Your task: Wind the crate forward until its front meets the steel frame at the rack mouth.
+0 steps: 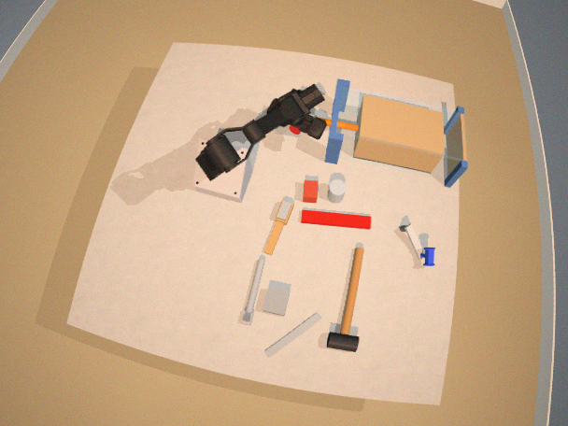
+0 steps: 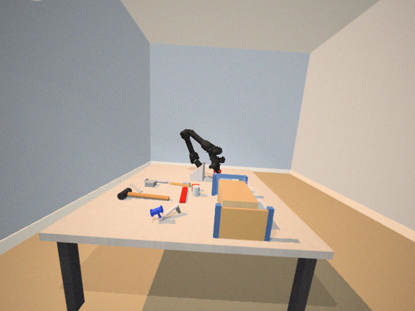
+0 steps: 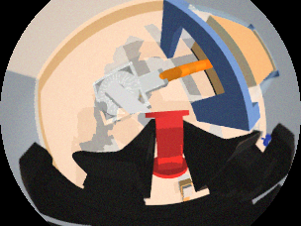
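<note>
My gripper point(image 1: 300, 125) point(image 2: 217, 170) point(image 3: 164, 121) is shut on the red knob point(image 1: 294, 130) point(image 3: 169, 144) of the winch handle. In the wrist view the handle's grey arm point(image 3: 130, 100) runs from the top of the grey winch point(image 3: 105, 93) to beside the knob. The key and its hole are hidden under the arm. An orange strap point(image 1: 347, 126) point(image 3: 185, 70) runs from the winch through the blue frame point(image 1: 333, 149) point(image 2: 215, 185) point(image 3: 218, 113) to the crate point(image 1: 399, 123) point(image 2: 235, 191). The crate looks flat, with a gap between its front and the frame.
Beside the rack lie a red block point(image 1: 310, 191), a grey cylinder point(image 1: 336, 189) and a red bar point(image 1: 336, 220). Farther off are a mallet point(image 1: 352, 290) point(image 2: 147, 196), a blue-knobbed handle point(image 1: 429, 256) point(image 2: 156, 211), an orange-handled tool point(image 1: 275, 237) and a grey block point(image 1: 276, 299).
</note>
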You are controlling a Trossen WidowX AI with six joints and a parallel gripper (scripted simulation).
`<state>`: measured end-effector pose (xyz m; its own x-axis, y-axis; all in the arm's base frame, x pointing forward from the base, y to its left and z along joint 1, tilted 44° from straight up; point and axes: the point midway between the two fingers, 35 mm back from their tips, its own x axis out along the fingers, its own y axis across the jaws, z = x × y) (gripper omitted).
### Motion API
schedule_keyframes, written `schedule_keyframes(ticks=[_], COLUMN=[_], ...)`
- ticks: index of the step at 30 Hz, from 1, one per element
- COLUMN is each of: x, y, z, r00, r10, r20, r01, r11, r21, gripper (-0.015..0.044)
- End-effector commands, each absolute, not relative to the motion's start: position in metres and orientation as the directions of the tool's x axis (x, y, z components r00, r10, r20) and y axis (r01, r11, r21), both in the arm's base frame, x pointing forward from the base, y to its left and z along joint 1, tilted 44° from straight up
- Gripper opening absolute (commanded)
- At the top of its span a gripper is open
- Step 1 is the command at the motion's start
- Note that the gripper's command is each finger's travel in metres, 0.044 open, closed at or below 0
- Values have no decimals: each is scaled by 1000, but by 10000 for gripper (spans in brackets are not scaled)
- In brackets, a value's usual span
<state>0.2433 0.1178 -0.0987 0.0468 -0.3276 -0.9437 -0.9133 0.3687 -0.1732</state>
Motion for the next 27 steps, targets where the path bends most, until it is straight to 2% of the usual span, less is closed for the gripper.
schedule_keyframes(ticks=[1, 27], x=[255, 284], y=[120, 139], z=[-103, -123], r00=[64, 66], r10=[-329, -327], r20=[-942, -943], r01=[-911, -911], r11=[366, 366], r21=[-189, -191], gripper=[0, 0])
